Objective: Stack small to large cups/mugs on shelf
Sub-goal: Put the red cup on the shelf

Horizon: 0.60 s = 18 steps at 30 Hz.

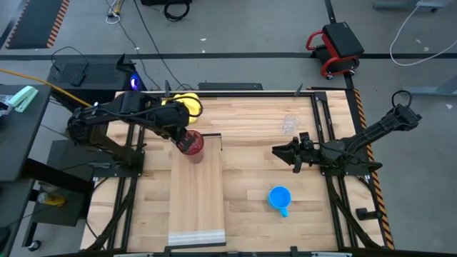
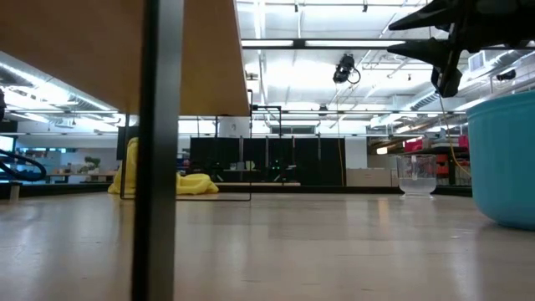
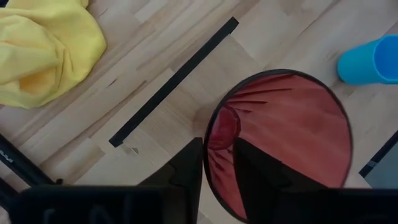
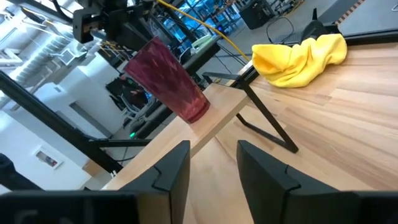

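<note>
The dark red ribbed tumbler point(image 1: 191, 142) is at the far end of the pale wooden shelf point(image 1: 196, 196), a raised board on black legs. My left gripper point(image 3: 217, 149) is part open at its rim. The tumbler also shows in the right wrist view point(image 4: 171, 78). The blue mug point(image 1: 279, 198) stands on the table right of the shelf, near the front. The clear glass cup point(image 1: 290, 124) stands upright farther back. My right gripper point(image 1: 282, 152) is open and empty between the two, above the table, pointing toward the shelf. My left gripper is around the tumbler's rim point(image 3: 208, 146) without gripping it, one finger point(image 3: 261, 171) inside the mouth and one point(image 3: 186, 171) outside. The fingers come from above, slanting from the table's left. The tumbler is upright, its base point(image 4: 196, 112) at the shelf's far end. The base rests there.
A crumpled yellow cloth point(image 1: 184, 104) lies on the table behind the shelf's far end. A black leg frame point(image 4: 267, 127) stands under the shelf's far end. In the low view the shelf's underside point(image 2: 84, 50) and a leg point(image 2: 159, 167) fill the left.
</note>
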{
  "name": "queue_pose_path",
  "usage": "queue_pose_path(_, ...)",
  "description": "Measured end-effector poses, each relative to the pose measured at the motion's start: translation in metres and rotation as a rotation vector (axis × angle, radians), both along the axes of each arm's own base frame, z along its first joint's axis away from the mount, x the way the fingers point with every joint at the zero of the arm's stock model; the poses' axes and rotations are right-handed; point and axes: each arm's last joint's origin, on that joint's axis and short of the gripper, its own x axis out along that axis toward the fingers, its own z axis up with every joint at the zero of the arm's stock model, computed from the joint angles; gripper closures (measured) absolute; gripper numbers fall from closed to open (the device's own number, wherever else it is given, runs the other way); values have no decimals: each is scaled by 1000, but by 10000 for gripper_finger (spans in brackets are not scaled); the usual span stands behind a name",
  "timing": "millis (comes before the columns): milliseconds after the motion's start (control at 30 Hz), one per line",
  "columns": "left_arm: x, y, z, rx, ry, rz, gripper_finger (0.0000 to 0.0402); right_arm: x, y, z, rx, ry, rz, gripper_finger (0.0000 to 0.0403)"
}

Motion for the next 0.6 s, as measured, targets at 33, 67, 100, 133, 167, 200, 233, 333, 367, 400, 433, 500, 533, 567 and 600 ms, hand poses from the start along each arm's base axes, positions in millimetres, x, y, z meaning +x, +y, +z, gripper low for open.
queue_pose_path(33, -2, 0, 1, -2, -7, 6, 301, 0, 0, 0, 0, 0, 0, 263)
queue_pose_path(67, -4, 0, 3, -6, -15, 16, 300, 0, 0, 0, 0, 0, 0, 263)
queue_pose_path(100, -6, 0, 4, -7, -22, 19, 300, 0, 0, 0, 0, 0, 0, 264)
queue_pose_path(133, -8, 0, 5, -8, -28, 24, 301, 0, 0, 0, 0, 0, 0, 264)
queue_pose_path(167, -10, 0, 7, -11, -37, 30, 301, 0, 0, 0, 0, 0, 0, 265)
queue_pose_path(200, -13, 0, 8, -14, -46, 37, 302, 0, 0, 0, 0, 0, 0, 265)
queue_pose_path(233, -16, 0, 10, -16, -54, 41, 303, 0, 0, 0, 0, 0, 0, 265)
queue_pose_path(333, -25, 0, 15, -20, -82, 48, 305, 0, 0, 0, 0, 0, 0, 265)
queue_pose_path(367, -28, 1, 17, -22, -93, 55, 305, 0, 0, 0, 3, -1, 0, 265)
queue_pose_path(400, -32, 1, 19, -24, -107, 66, 305, 0, 0, 0, 9, -3, 0, 265)
queue_pose_path(433, -37, 1, 22, -24, -123, 72, 304, 0, 0, 0, 13, -7, 0, 265)
queue_pose_path(500, -48, 1, 27, -28, -158, 94, 304, 0, 0, 3, 22, -29, 2, 265)
queue_pose_path(533, -54, 1, 30, -33, -176, 106, 304, 0, 0, 4, 26, -40, 5, 265)
queue_pose_path(567, -60, 0, 33, -39, -196, 116, 305, 0, 0, 5, 31, -51, 8, 265)
queue_pose_path(600, -65, -1, 34, -42, -214, 123, 306, 0, 1, 6, 36, -62, 14, 266)
